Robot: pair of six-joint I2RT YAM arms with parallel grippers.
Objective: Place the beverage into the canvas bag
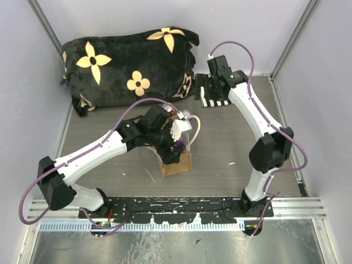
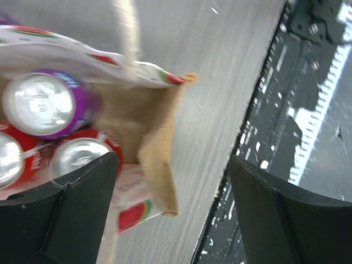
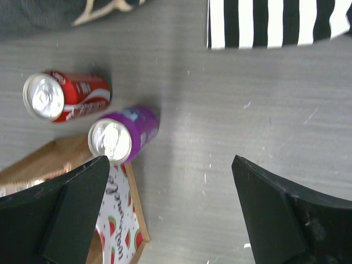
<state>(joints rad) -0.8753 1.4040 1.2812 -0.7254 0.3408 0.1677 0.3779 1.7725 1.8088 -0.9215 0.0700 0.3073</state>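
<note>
While the left gripper (image 2: 171,165) is held with its jaws spread wide and nothing pinched, the canvas bag (image 2: 157,143) is seen directly beneath it, one corner lying between the two fingers. The bag is woven in tan-brown, faced on the outside in white printed with watermelon slices, and fitted with a cream cord handle (image 2: 127,33). Just past one finger, three can tops are counted: one purple can (image 2: 41,104) and two red cans (image 2: 82,157). They sit inside the bag. The right gripper (image 3: 169,165) is likewise spread and empty. Beyond one of its fingers, one purple and one red can are seen on the table (image 3: 220,165) beside the bag. Farther off, one black-and-white striped object (image 3: 275,22) is seen.
</note>
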